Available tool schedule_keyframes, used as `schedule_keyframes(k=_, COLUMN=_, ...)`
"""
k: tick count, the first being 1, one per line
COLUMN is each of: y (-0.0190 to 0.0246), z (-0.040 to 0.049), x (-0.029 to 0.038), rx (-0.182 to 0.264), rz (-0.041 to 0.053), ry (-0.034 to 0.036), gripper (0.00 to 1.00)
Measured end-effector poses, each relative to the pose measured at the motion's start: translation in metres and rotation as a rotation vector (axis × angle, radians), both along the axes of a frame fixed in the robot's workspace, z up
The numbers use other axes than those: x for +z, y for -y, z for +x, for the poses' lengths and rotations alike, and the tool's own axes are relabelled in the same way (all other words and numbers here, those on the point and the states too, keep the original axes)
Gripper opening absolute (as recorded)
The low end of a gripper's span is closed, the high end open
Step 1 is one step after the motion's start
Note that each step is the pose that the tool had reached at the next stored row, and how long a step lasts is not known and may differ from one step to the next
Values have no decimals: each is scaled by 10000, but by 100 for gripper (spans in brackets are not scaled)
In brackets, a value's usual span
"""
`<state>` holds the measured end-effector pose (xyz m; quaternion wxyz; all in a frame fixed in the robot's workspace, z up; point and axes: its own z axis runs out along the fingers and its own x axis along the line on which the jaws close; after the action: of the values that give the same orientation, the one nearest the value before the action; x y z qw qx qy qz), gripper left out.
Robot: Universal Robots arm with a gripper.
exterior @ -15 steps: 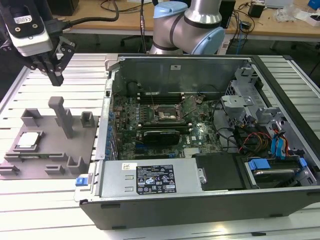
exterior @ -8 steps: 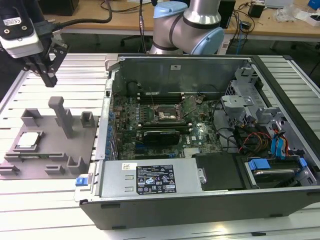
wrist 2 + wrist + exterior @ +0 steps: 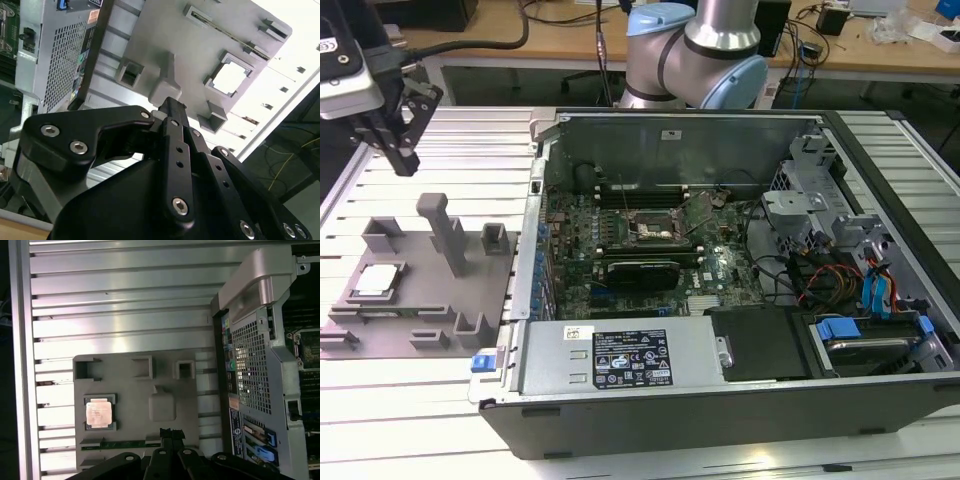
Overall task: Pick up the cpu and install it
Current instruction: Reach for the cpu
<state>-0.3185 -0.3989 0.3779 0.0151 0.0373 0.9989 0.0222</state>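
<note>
While cpu [image 3: 377,281] rests in grey tray [image 3: 428,292], closed fingers [image 3: 403,152] hang well apart.

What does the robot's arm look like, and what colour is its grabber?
The arm is a fat silver tube with light blue caps at its joints. The gripper is black, built from jointed bars dotted with shiny silver bolts. A black cable trails from its wrist.
</note>
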Motion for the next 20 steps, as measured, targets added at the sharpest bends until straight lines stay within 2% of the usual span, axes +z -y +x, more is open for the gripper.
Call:
schedule_keyframes(k=10, y=0, z=-187, x=-59, rx=0, rz=1, ry=1, gripper=11)
schedule_keyframes(k=15, y=0, z=-265, x=-124, rx=0, rz=0, ry=-1, gripper=11)
schedule_keyframes(k=20, y=0, z=-403, x=-238, rx=-2, rz=0, ry=0, gripper=11)
